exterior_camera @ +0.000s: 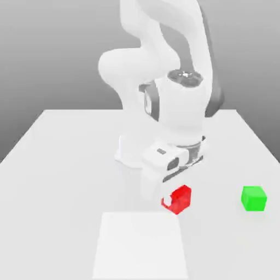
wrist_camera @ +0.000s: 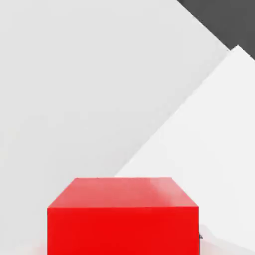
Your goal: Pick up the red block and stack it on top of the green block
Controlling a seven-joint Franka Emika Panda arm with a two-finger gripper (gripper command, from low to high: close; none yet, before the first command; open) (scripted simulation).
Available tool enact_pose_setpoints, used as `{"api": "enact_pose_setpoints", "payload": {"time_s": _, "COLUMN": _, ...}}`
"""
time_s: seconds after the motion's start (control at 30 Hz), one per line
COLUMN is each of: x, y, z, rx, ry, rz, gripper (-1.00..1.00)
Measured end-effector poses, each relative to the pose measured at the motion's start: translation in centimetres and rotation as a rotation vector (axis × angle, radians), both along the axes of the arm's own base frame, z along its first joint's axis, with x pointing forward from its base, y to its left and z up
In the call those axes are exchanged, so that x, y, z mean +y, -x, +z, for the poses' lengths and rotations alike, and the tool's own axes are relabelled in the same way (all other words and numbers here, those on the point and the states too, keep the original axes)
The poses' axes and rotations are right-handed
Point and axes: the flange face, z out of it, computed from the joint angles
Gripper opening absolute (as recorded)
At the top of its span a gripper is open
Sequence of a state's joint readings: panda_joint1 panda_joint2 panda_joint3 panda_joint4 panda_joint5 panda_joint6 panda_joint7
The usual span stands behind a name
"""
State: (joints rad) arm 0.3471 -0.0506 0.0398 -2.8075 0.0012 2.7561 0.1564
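Red block up off the white table (exterior_camera: 60, 164).
Gripper (exterior_camera: 174, 202) holding it; green block (exterior_camera: 254, 198) well apart.

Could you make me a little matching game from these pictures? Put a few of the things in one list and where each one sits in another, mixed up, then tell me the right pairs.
Things:
1. red block
2. green block
3. white square patch
4. pincer

Places:
A. flat on the table, nearest the exterior view's lower edge
B. around the red block
C. alone toward the exterior view's right
D. right under the arm's hand

Pairs: 1-D, 2-C, 3-A, 4-B
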Motion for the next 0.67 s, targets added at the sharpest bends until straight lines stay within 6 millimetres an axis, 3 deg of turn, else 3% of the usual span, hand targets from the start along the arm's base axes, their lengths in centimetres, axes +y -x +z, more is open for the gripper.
{"api": "enact_pose_setpoints", "payload": {"time_s": 0.17, "x": 9.1, "y": 3.3, "z": 1.2, "rx": 0.001, "ry": 0.0, "rz": 0.448, "gripper": -1.0}}
{"api": "enact_pose_setpoints", "payload": {"time_s": 0.33, "x": 17.4, "y": 9.0, "z": 2.3, "rx": 0.002, "ry": -0.001, "rz": 0.894, "gripper": -1.0}}
{"api": "enact_pose_setpoints", "payload": {"time_s": 0.43, "x": 18.4, "y": 9.6, "z": 0.2, "rx": 0.002, "ry": -0.001, "rz": 0.954, "gripper": -1.0}}
{"api": "enact_pose_setpoints", "payload": {"time_s": 0.53, "x": 18.1, "y": 9.3, "z": -3.1, "rx": 0.002, "ry": -0.001, "rz": 0.949, "gripper": -1.0}}
{"api": "enact_pose_setpoints", "payload": {"time_s": 0.57, "x": 18.1, "y": 9.3, "z": -3.7, "rx": 0.003, "ry": -0.001, "rz": 0.949, "gripper": 1.0}}
{"api": "enact_pose_setpoints", "payload": {"time_s": 0.67, "x": 18.1, "y": 9.3, "z": -3.7, "rx": 0.003, "ry": -0.001, "rz": 0.949, "gripper": 1.0}}
